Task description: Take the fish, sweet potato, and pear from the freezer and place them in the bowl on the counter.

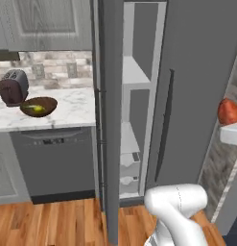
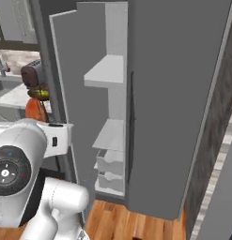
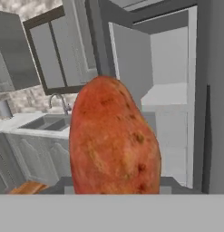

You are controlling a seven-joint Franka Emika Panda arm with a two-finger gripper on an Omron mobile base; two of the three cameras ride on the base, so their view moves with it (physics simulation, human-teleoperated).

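One sweet potato (image 3: pixel 114 138) stands upright just before the hand camera, so the jaws are most likely pinching it – their tips are hidden behind it – to carry it toward the bowl (image 1: pixel 38 106) on the worktop (image 1: pixel 74 109). The bowl already holds a yellow-green pear (image 1: pixel 37 108). The freezer (image 1: pixel 139 103) is open, with bare white shelves.

Bowl (image 1: pixel 38 106) on counter (image 1: pixel 74 109) w/ toaster (image 1: pixel 13 87) just behind, left of freezer (image 1: pixel 134 101); pear (image 1: pixel 37 108) prob. in bowl.
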